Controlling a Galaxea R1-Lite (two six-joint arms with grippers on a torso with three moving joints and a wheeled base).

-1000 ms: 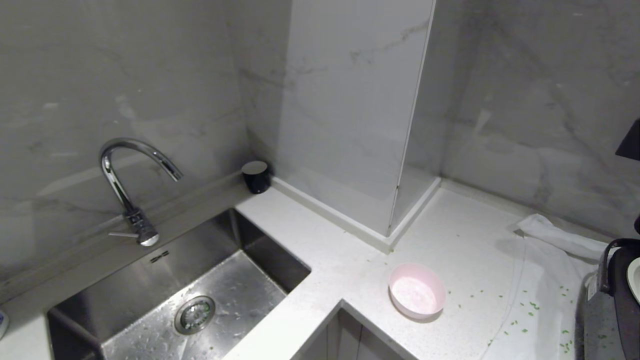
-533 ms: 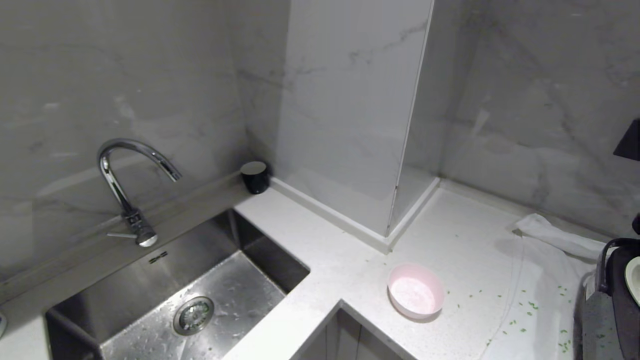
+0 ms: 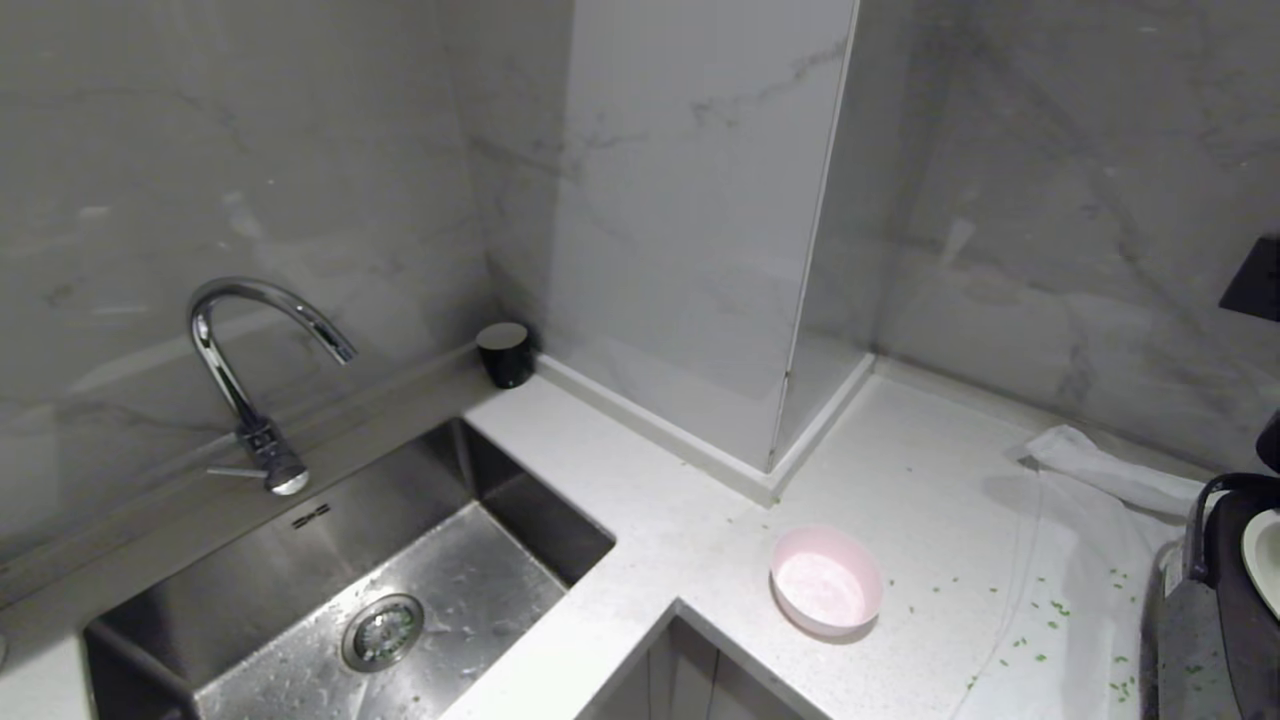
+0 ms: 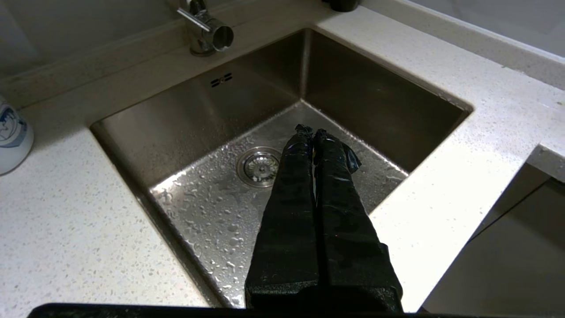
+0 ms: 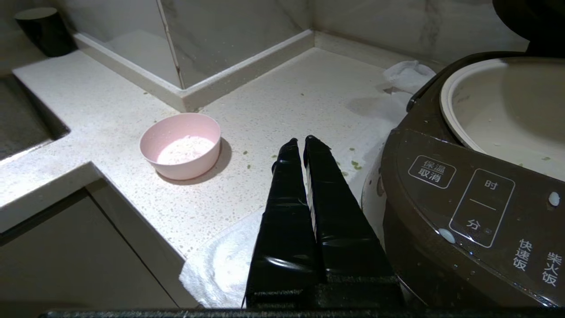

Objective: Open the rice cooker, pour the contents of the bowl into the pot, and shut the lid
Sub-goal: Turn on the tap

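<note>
Change since earlier: the whole head view has slid slightly left, so the camera has shifted; the bowl [image 3: 826, 583], tap and black cup keep their places relative to each other.
Hidden or cut off: in the head view the rice cooker [image 3: 1222, 600] is cropped by the right edge, showing only a dark handle and a sliver of pale rim. Neither arm appears in the head view. The lid is not clearly visible; a dark shape sits at the upper corner of the right wrist view, but I cannot tell what it is.
Left end effector [image 4: 312, 132]: both fingers pressed together, holding nothing, hanging over the wet steel sink [image 4: 353, 88] near the drain, well apart from the bowl and cooker.
Right end effector [image 5: 302, 143]: fingers closed together and empty, above the white cloth [image 5: 220, 260] on the surface [image 5: 287, 88]. The bowl [image 5: 181, 145] lies ahead and to one side, apart from the tips; the rice cooker [image 5: 463, 212] stands just beside the fingers on the other side.
Bowl: small, round, pale pink, upright on the surface, with white grainy contents at the bottom.
Rice cooker: dark brown, front panel with white Chinese labels, already open.
Pot [image 5: 507, 110]: cream-white, wide rim, a few green flecks inside.
Other: green flecks [image 3: 1050, 610] scattered on the surface and cloth; 1 black cup [image 3: 505, 353] by the wall.
</note>
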